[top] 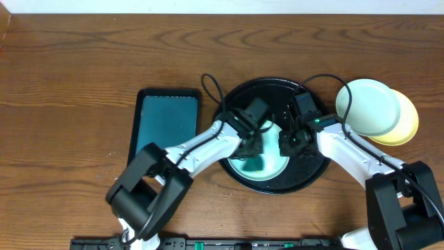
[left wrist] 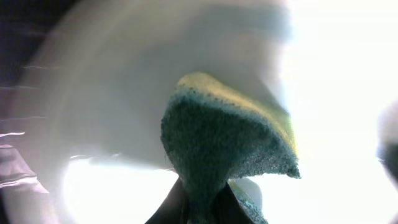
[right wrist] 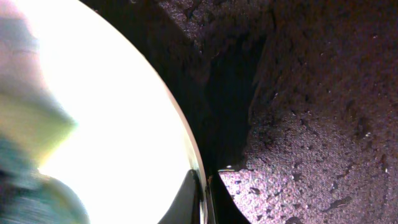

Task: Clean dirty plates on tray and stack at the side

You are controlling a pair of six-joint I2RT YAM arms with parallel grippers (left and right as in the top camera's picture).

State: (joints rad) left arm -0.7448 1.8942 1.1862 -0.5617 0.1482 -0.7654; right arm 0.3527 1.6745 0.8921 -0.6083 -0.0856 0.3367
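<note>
There are three plates: the middle mint plate (top: pixel 258 168), the right mint plate (top: pixel 368 105) and one yellow plate (top: pixel 408 128). There are two trays: one round black tray (top: pixel 309 173) and one teal tray (top: pixel 166 121) on the left. There is one green sponge (left wrist: pixel 224 149).

Overhead, the light is even and soft; my surface (top: pixel 69 69) has a mild sheen and the black tray (top: pixel 291 182) shows small wet glints. My left wrist view is overexposed: the plate (left wrist: pixel 124 112) burns to white at right and near, with smeared blur around the sponge (left wrist: pixel 217 149), whose grain is fairly sharp. In my right wrist view the plate is blown out too; the tray's wet grain is crisp at right, the left edge blurred.
</note>
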